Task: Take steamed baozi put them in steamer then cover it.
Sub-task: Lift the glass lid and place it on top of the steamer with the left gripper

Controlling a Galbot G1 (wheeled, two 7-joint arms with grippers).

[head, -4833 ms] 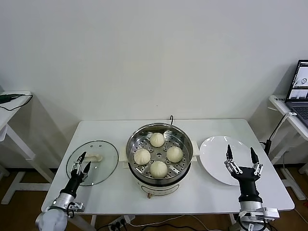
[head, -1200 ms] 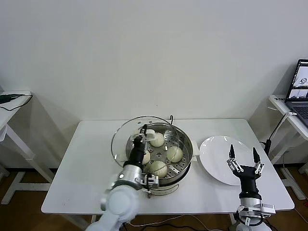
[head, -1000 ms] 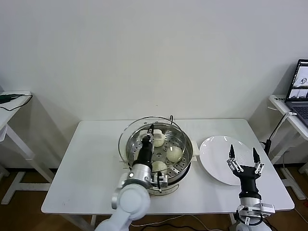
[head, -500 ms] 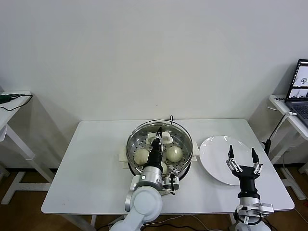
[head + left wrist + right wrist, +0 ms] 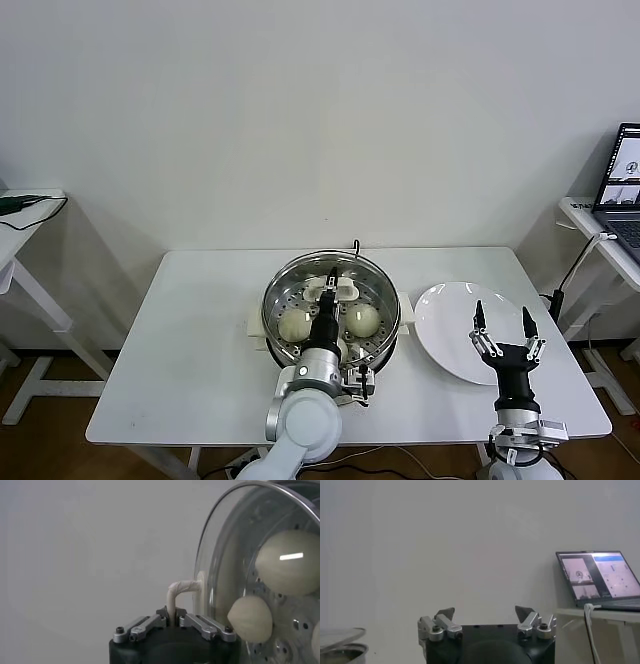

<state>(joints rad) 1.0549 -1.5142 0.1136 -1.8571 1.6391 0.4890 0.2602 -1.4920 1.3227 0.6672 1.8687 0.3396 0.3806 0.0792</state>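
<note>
The steel steamer stands mid-table on its white base. The clear glass cover is held over it, its rim lined up with the pot's rim. My left gripper is shut on the cover's white handle above the pot's middle. In the left wrist view the handle runs between the closed fingers, with the cover beside it. Baozi show through the glass; two also show in the left wrist view. My right gripper is open and empty, upright over the white plate's near edge.
A flat white plate lies right of the steamer. A laptop sits on a side table at far right, and it also shows in the right wrist view. Another side table stands at far left. A black cord rises behind the pot.
My left gripper took the cover from the table's left side, carried it right and up over the steamer. In the last half second it barely moved. The right arm stayed put.
</note>
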